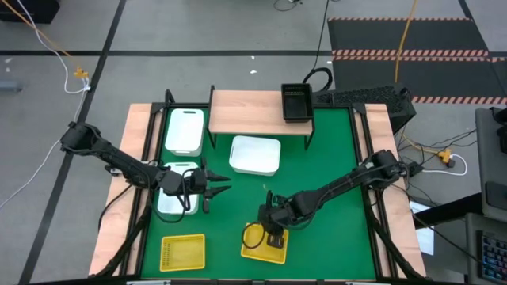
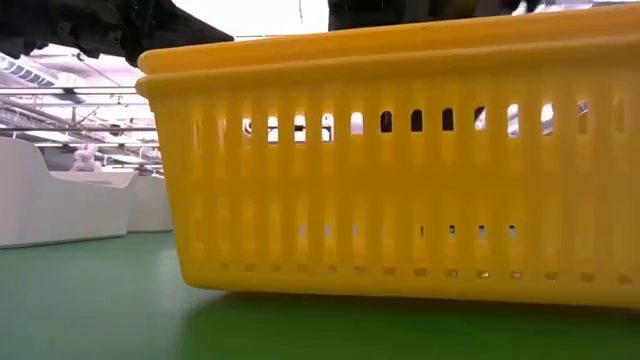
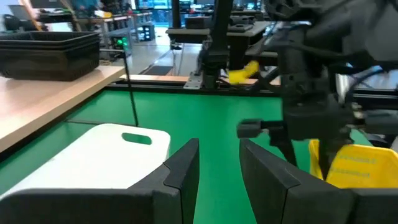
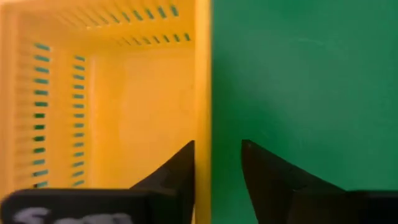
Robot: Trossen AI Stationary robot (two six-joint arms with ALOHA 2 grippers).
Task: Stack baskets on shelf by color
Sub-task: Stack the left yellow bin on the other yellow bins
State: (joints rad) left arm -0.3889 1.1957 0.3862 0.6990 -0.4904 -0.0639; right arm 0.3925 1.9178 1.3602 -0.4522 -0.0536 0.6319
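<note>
Straddling one wall of a yellow basket (image 1: 264, 244), the right gripper (image 1: 273, 234) has one finger (image 4: 171, 171) inside the basket and the other outside over the green mat (image 4: 298, 74). A narrow gap still shows between the fingers and the wall in the right wrist view, so the wall is not pinched yet.

The left gripper (image 1: 215, 188) hovers over the mat beside a white basket (image 1: 176, 196). Its fingers (image 3: 180, 171) stand partly apart with only green between them, holding nothing.

Materials: the yellow baskets are plastic with slotted, mesh-like walls and a rolled rim. The white ones look smooth and solid, with a handle slot (image 3: 137, 139). The shelf (image 1: 245, 112) is a pale wooden board on thin black legs.

From above we count a second yellow basket (image 1: 183, 252) near the front edge, a white basket (image 1: 255, 155) just in front of the shelf, another white one (image 1: 184, 130) left of it, and a black basket (image 1: 296, 103) on the shelf's right end.

The low view is nearly filled by a slotted yellow wall (image 2: 400, 170), which hides the shelf.
</note>
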